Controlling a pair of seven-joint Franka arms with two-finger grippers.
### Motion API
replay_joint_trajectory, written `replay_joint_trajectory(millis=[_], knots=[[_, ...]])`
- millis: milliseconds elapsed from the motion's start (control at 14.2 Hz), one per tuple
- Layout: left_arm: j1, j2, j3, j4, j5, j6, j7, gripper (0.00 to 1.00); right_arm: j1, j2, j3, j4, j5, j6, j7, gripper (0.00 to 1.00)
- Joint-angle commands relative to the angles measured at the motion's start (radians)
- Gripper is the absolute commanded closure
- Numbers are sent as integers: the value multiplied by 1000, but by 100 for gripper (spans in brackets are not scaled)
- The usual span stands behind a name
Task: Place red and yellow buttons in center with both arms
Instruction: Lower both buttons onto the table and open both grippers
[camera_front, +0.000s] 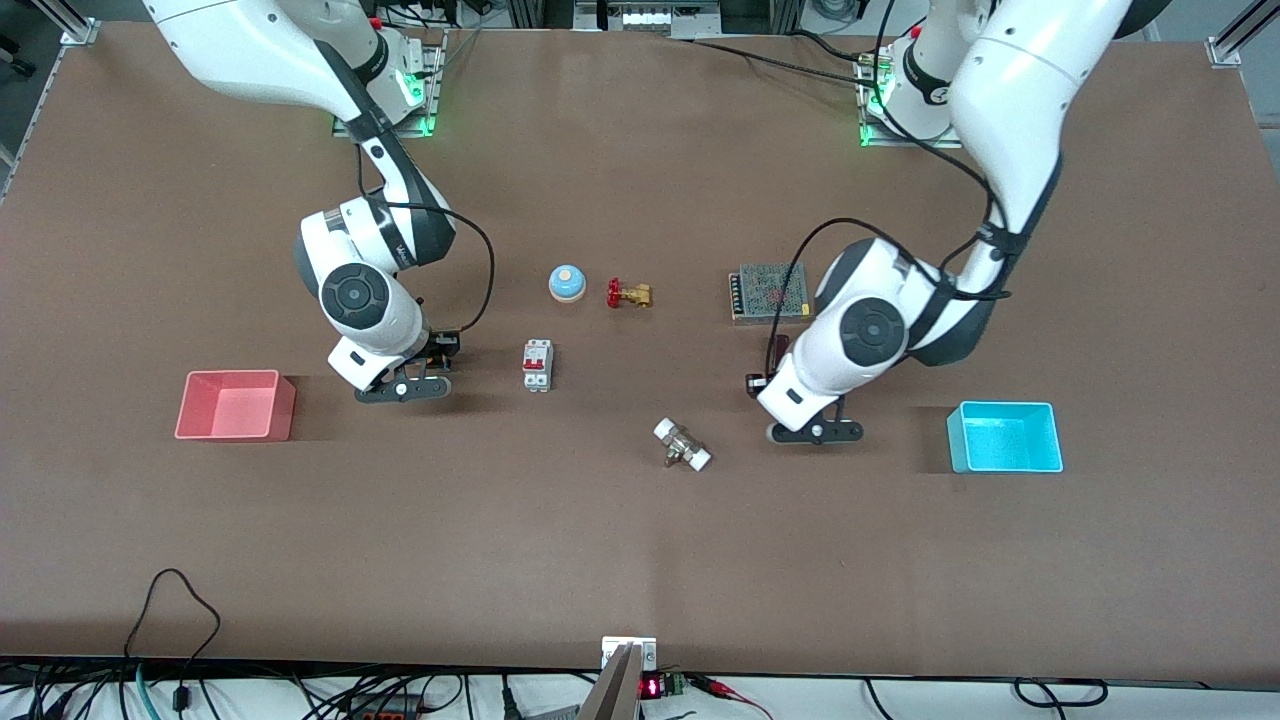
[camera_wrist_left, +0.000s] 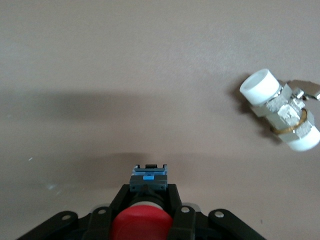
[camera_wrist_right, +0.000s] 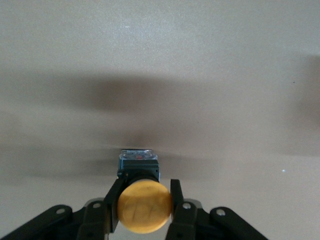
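The round red-capped button on its black base (camera_wrist_left: 140, 220) is pinched in the left gripper (camera_wrist_left: 145, 212) above the tabletop (camera_front: 640, 520) toward the blue-bin end; the yellow-orange-capped button (camera_wrist_right: 144, 206) is pinched in the right gripper (camera_wrist_right: 145, 205) toward the pink-bin end. If either is released while aloft, tipping or rolling may follow (the white-capped metal fitting (camera_wrist_left: 282, 116) also lies close to the middle).

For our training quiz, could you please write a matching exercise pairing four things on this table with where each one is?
Things:
1. red button
2. yellow button
3. pink bin
4. blue bin

Places:
A. at the left arm's end of the table
B. in the right pincer
C. at the right arm's end of the table
D. in the left pincer

Pairs: 1-D, 2-B, 3-C, 4-A
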Motion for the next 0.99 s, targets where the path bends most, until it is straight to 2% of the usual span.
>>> replay_joint_trajectory(millis=[0, 71, 141, 212, 282, 424, 565, 706, 776, 918], knots=[[-57, 48, 61, 21, 39, 61, -49, 82, 8, 7, -3, 0, -21, 12, 25, 52], [-68, 53, 62, 21, 39, 67, -65, 78, 8, 7, -3, 0, -21, 12, 25, 48], [-67, 53, 64, 21, 41, 68, -66, 62, 6, 7, -3, 2, -20, 12, 25, 47], [-59, 49, 64, 21, 41, 66, -66, 27, 6, 7, -3, 2, -17, 12, 25, 44], [-53, 42, 62, 18, 41, 61, -56, 0, 6, 7, -3, 3, -12, 14, 25, 41], [-59, 20, 62, 21, 41, 48, -68, 0, 3, 4, -5, 28, -1, 12, 22, 32], [-56, -30, 62, 24, 41, -23, -59, 0, -5, -6, -6, 69, 25, -2, 12, 28], [-54, -74, 62, 24, 42, -66, -54, 0, -18, -36, -10, 109, 103, -22, 4, 6], [-59, -82, 62, 25, 42, -80, -54, 0, -35, -59, -11, 121, 123, -35, 1, 0], [-62, -77, 62, 25, 42, -81, -53, 0, -61, -108, -11, 123, 123, -42, -2, 0]])
